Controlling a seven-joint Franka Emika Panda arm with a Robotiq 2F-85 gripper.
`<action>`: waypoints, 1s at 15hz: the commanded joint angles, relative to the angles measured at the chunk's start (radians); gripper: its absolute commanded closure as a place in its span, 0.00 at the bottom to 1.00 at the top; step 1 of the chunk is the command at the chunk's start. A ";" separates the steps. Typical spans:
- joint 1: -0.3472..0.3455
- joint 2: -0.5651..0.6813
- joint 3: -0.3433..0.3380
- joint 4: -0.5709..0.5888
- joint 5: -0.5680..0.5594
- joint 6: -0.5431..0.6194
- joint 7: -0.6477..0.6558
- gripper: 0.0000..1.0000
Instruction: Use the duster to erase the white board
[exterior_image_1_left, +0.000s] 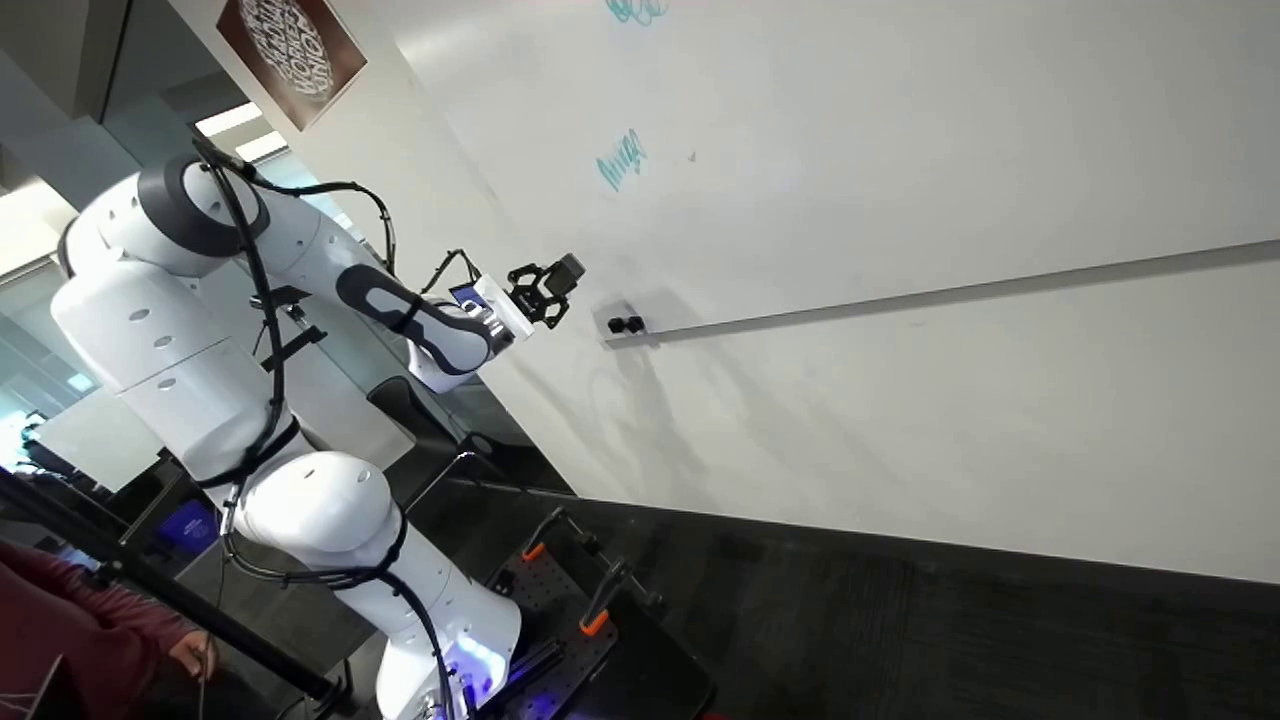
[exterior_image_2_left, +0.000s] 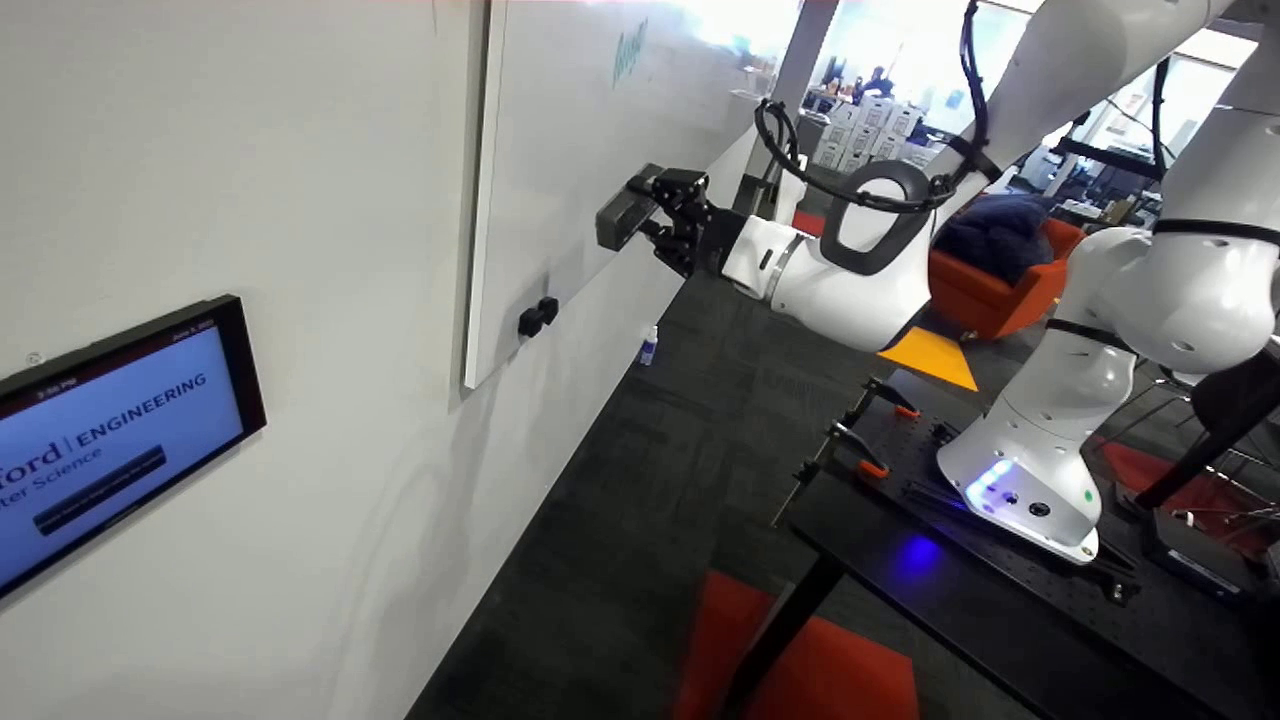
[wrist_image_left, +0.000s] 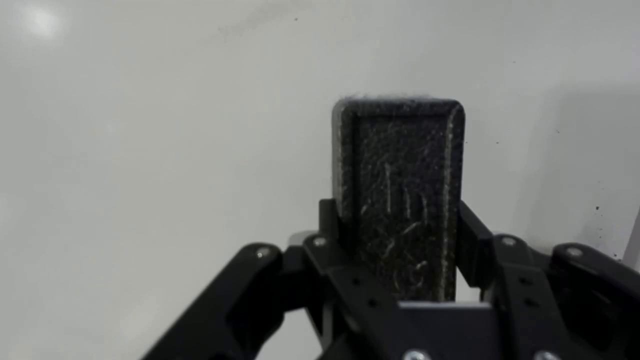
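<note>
Pale wall (exterior_image_1_left: 950, 420), dark floor (exterior_image_1_left: 900, 640). White board (exterior_image_1_left: 900, 150), one, mounted on the wall; green-blue scribbles (exterior_image_1_left: 624, 158) on it, two patches in an exterior view. Black knobs (exterior_image_1_left: 635, 325), two, side by side near the board's lower corner. Duster (wrist_image_left: 400, 170), one, dark and oblong, in front of the board; whether the two touch, I cannot tell. Hand (wrist_image_left: 398, 235), one, black: I have its fingers (wrist_image_left: 328, 220) closed on the duster's long sides in my wrist view. Arm (exterior_image_1_left: 200, 400), one, white, its base (exterior_image_2_left: 1042, 472) on a black counter (exterior_image_2_left: 1000, 625). Clamps (exterior_image_2_left: 873, 468), two, orange-tipped, at the counter's edge. Screen (exterior_image_2_left: 130, 440), one, lit, on the wall beside the board.
</note>
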 joint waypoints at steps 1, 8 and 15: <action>-0.096 -0.144 -0.033 -0.018 0.030 0.215 0.111 0.69; -0.173 -0.392 -0.250 0.001 -0.163 0.568 0.474 0.69; -0.148 -0.402 -0.309 0.010 -0.200 0.570 0.571 0.44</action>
